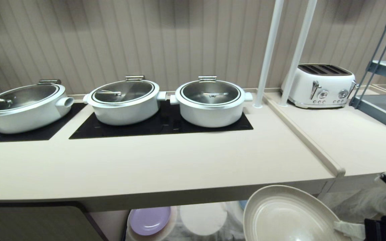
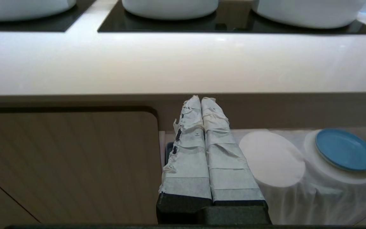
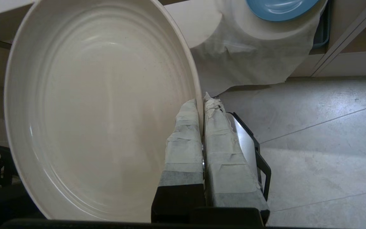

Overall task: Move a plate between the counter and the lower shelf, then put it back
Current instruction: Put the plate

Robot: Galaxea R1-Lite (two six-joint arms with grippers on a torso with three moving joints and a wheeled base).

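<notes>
Cream plate (image 3: 100,108), tilted, hollow face up, below the counter (image 1: 146,167) edge, rim pinched by right gripper (image 3: 202,106).

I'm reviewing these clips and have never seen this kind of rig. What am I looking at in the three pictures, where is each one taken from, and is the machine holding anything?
This is a two-armed robot on wheels. The wide picture comes from a camera on its head; the other two sit on its wrists, looking along taped fingers.

The head view shows the counter with three white pots on black glass panels and a toaster to the right. Below it is the lower shelf, draped in white cloth, with a lilac plate and a blue plate on humps.

The right gripper is shut on the rim of the plate, holding it tilted below the counter edge. The left gripper is shut, empty, and parked facing the counter front.
</notes>
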